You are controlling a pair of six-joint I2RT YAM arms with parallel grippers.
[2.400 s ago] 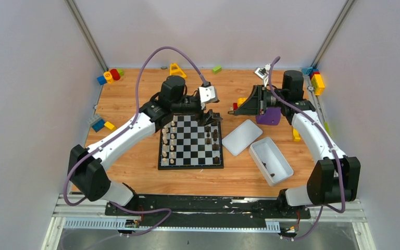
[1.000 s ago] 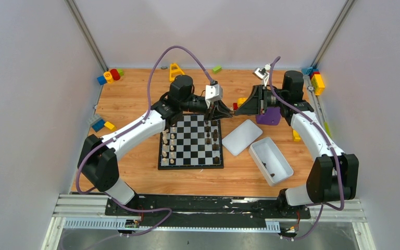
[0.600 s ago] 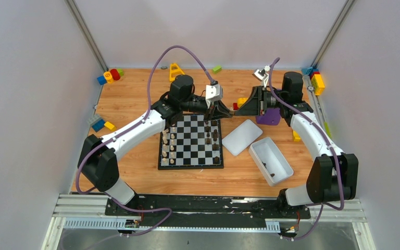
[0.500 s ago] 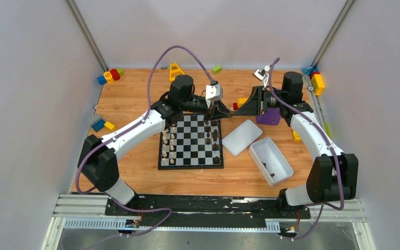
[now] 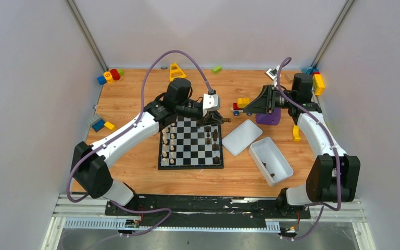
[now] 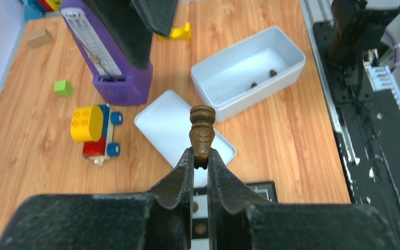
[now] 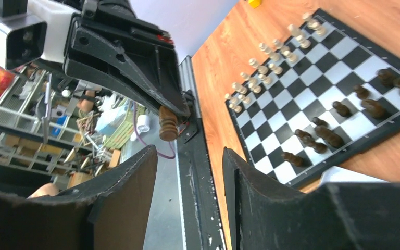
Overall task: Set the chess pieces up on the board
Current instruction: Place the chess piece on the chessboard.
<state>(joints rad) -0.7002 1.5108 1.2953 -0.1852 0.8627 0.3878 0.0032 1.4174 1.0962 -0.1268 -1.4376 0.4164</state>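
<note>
My left hand (image 6: 200, 162) was closed tight on one end of a dark chess piece (image 6: 202, 133), over the far right corner of the board (image 5: 191, 165). My right hand (image 7: 187, 166) stood parted and empty, near it above the counter (image 5: 135, 172).

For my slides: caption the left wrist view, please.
Left tool grips a dark chess piece; white lid and tray lie beyond.

left gripper (image 6: 200, 156) clamped, right gripper (image 7: 190, 156) parted
</note>
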